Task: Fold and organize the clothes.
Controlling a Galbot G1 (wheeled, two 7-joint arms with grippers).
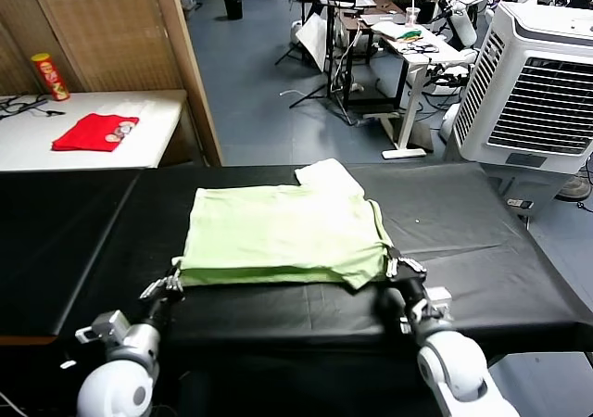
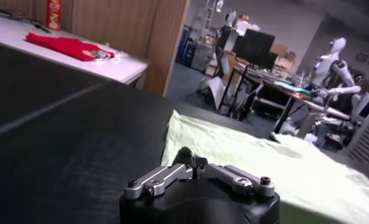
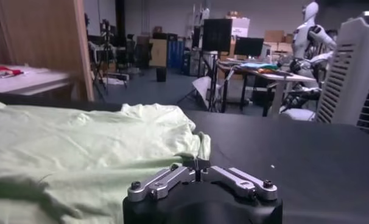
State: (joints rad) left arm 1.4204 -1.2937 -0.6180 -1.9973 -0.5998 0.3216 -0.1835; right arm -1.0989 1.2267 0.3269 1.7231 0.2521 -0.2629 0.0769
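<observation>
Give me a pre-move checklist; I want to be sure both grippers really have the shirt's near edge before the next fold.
1. Pale green thin-fabric T-shirt lies on the black table: ok.
2. Left gripper at the shirt's near left corner, shut: ok.
3. Right gripper at the near right corner, shut: ok.
4. Fabric actually pinched by each gripper: ok.
5. Shirt already folded once, one sleeve sticking out at the far side: ok.
6. Small red folded garment on the white side table, away from the fold: ok.
</observation>
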